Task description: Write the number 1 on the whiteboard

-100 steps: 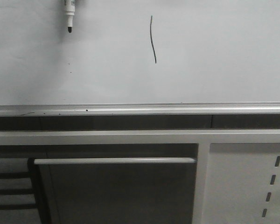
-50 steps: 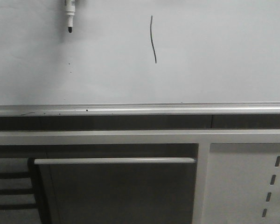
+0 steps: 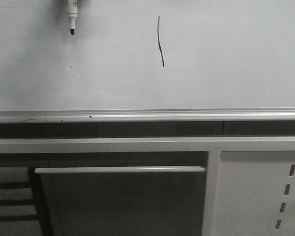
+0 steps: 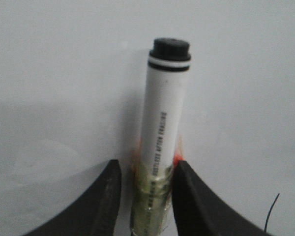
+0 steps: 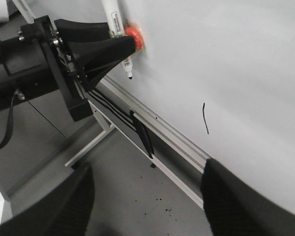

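Front view: camera faces the whiteboard (image 3: 226, 59) squarely, from fairly near; board fills the upper half, its silver rail (image 3: 147, 116) runs level across, frame members below.

Left wrist view: looks along the left end effector (image 4: 146, 194) straight at the board, very close; the marker (image 4: 163, 128) clamped between its fingers points away from the lens.

Right wrist view: set well back, looks obliquely along the board and down to the floor; right end effector (image 5: 147, 196) fingers spread in foreground.

Shared: number 1 (image 3: 160, 41) and marker tip in front and right wrist views; the stroke's end also shows beside the left end effector.
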